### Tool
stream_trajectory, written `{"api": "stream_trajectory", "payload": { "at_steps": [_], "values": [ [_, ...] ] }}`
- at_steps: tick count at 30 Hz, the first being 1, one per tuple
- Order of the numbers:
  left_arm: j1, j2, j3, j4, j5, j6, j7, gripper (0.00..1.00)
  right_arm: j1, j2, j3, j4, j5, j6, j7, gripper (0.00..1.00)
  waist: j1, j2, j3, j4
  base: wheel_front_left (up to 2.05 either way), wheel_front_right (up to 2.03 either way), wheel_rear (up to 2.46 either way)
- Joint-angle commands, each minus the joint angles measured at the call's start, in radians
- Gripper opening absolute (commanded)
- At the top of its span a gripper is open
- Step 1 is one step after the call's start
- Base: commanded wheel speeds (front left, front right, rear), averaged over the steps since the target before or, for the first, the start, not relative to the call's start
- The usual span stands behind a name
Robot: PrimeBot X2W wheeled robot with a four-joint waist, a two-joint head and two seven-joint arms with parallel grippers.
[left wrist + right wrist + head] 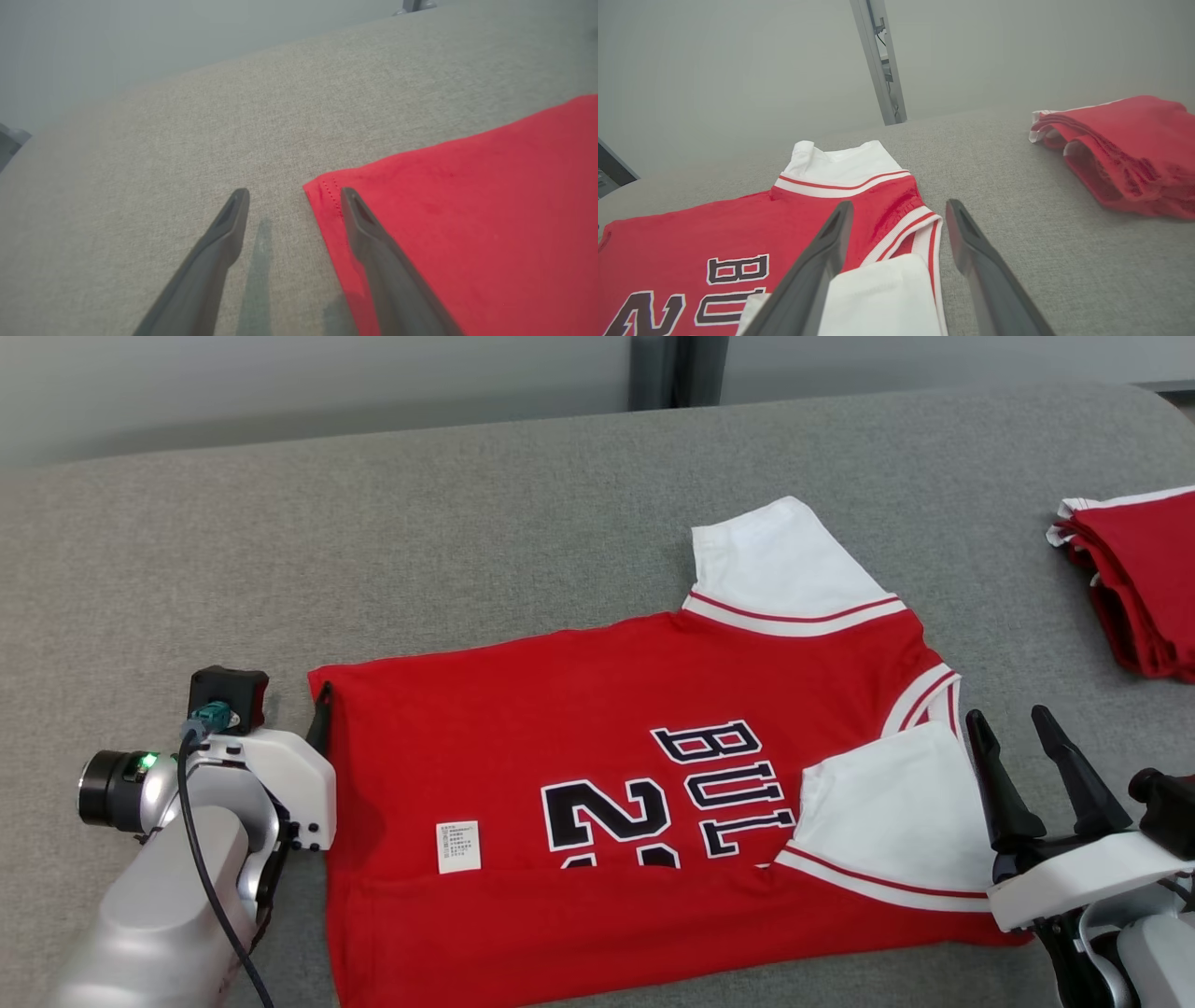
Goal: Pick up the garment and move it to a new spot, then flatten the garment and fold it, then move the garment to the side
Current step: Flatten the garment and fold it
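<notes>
Red jersey with white sleeves and black lettering (560, 728) is lying flat mid-bench, toward the front edge of grey cloth-covered bench (467, 523), near sleeve folded in. Left gripper (294, 196) is spreading fingers wide, empty, straddling hem corner. Right gripper (1008, 723) is gaping wide, empty, beside collar end. Both probably readying next fold. Folded red pile (1144, 579) is sitting at right edge.

The garment (597, 728) is soft, matt red cloth (ribbed white sleeve trim); the table cover (420, 541) is coarse grey weave; left gripper (294, 198) and right gripper (899, 210) are matt dark plastic.
</notes>
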Motion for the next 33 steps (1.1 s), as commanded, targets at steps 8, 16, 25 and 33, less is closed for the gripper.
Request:
{"api": "stream_trajectory", "payload": {
  "at_steps": [8,16,25,33],
  "values": [
    [-0.093,-0.015,-0.027,0.118,0.024,-0.037,-0.001,1.0,-0.018,0.01,-0.021,-0.007,-0.003,0.0,-0.007,1.0,0.0,0.0,0.05,-0.033,0.0,0.0,0.0],
    [-0.133,-0.036,-0.041,0.202,0.028,-0.057,-0.018,1.0,-0.023,0.018,-0.029,0.013,-0.006,0.0,-0.007,1.0,0.0,0.0,0.061,-0.037,0.0,0.0,0.0],
    [-0.151,-0.058,-0.051,0.269,0.018,-0.095,-0.03,0.0,-0.022,0.02,-0.037,0.018,-0.01,0.0,-0.007,1.0,0.0,0.0,0.063,-0.034,0.0,0.0,0.0],
    [-0.134,-0.097,-0.054,0.225,0.028,-0.103,-0.092,0.0,-0.057,-0.037,-0.015,0.036,0.004,0.0,-0.007,1.0,0.0,0.0,0.052,0.032,0.0,0.0,0.0]
  ]
}}
